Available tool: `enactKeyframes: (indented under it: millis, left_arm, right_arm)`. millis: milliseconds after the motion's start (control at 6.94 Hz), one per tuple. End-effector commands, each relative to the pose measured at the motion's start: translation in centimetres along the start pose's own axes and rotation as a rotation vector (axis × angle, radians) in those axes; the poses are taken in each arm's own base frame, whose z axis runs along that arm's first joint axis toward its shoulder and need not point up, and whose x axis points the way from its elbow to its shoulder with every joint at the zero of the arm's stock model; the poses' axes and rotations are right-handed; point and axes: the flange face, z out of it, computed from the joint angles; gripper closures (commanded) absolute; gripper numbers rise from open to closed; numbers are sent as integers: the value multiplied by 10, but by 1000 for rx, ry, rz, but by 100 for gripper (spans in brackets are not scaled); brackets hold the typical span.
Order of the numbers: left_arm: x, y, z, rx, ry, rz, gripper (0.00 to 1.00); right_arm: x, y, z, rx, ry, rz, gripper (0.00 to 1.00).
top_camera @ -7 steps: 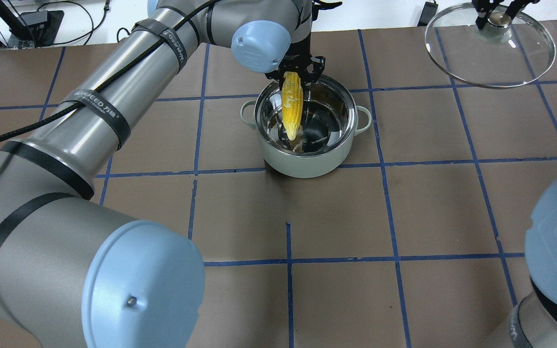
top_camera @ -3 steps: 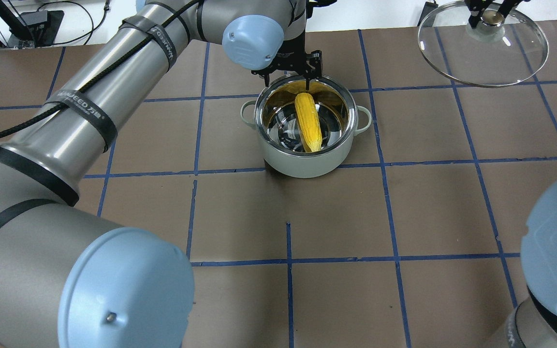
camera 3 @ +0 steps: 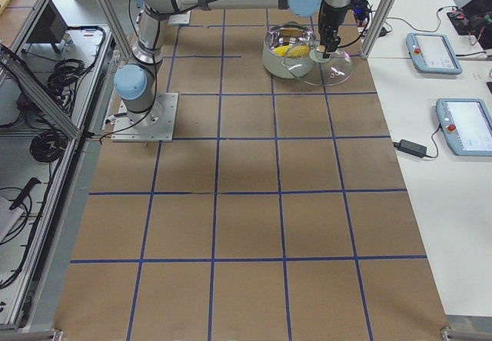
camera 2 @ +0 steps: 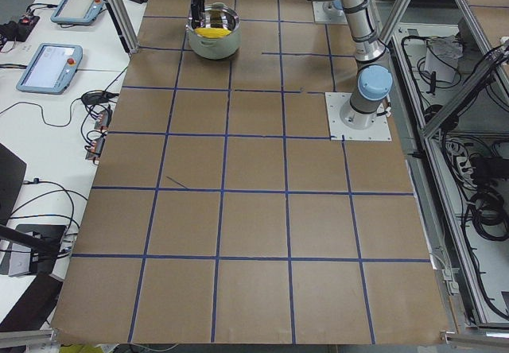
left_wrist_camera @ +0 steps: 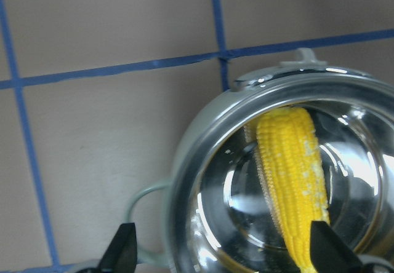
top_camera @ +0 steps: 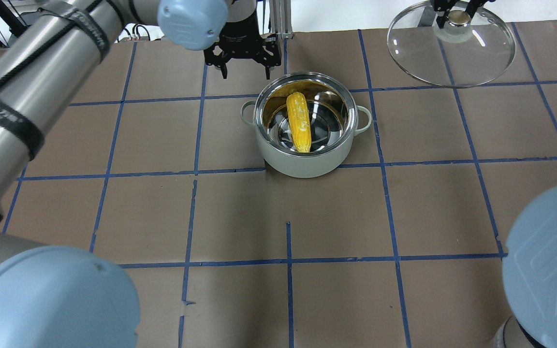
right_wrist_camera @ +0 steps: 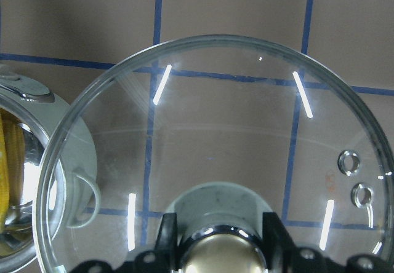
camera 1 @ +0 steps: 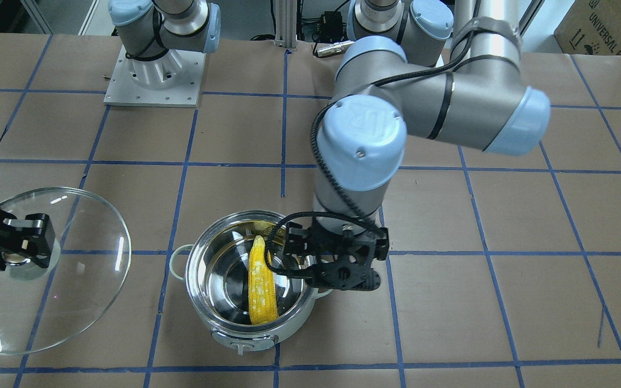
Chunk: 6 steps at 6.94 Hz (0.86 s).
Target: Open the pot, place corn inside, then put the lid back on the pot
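Observation:
The pot (top_camera: pixel 302 164) stands open at the table's middle back. The corn (top_camera: pixel 299 122) lies inside it, leaning on the wall, and also shows in the front view (camera 1: pixel 261 285) and the left wrist view (left_wrist_camera: pixel 292 187). My left gripper (top_camera: pixel 245 72) is open and empty, raised just beyond and left of the pot's rim (left_wrist_camera: pixel 184 181). My right gripper (top_camera: pixel 457 9) is shut on the knob (right_wrist_camera: pixel 225 254) of the glass lid (top_camera: pixel 452 58). It holds the lid in the air to the right of the pot (right_wrist_camera: pixel 68 162).
The table is brown paper with a blue tape grid (top_camera: pixel 288 261). The left arm's elbow (camera 1: pixel 361 143) hangs over the table to the left of the pot. Both arm bases stand at the robot's edge (camera 1: pixel 154 75). Pendants and cables lie off the table's far side (camera 2: pixel 48 63).
My left gripper has let go of the corn, which dropped into the pot, and has risen and moved left. My right gripper has carried the lid left, toward the pot.

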Motion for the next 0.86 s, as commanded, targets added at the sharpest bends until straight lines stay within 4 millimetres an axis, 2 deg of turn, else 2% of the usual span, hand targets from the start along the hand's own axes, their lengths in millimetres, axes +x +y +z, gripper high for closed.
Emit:
enactKeyframes:
  millis: [0,144,288,432,576,720]
  left_arm:
    - [-75,58,-33,-20,-6,-66,0]
    - [-100,92,-31,-30,-3,-65,0]
    - [-128,107,-48,-2,-4,-96,0]
    - [-137,115,-65,18,-2,-104,0]
    - [-144,123,-75,33,-5,-37,0]
    - [-143,129,-82,17,-8,-32,0]
  right_arm:
    - [-62,3,-3,4,-12,46,92]
    - [-86,7,-1,-1,-14,41,93]
    - [-117,11,0,-4,-17,53,93]
    - [-160,18,4,-11,-19,26,93]
    - [-193,22,20,-8,-19,26,93]
    - [-221,30,41,6,-23,31,93]
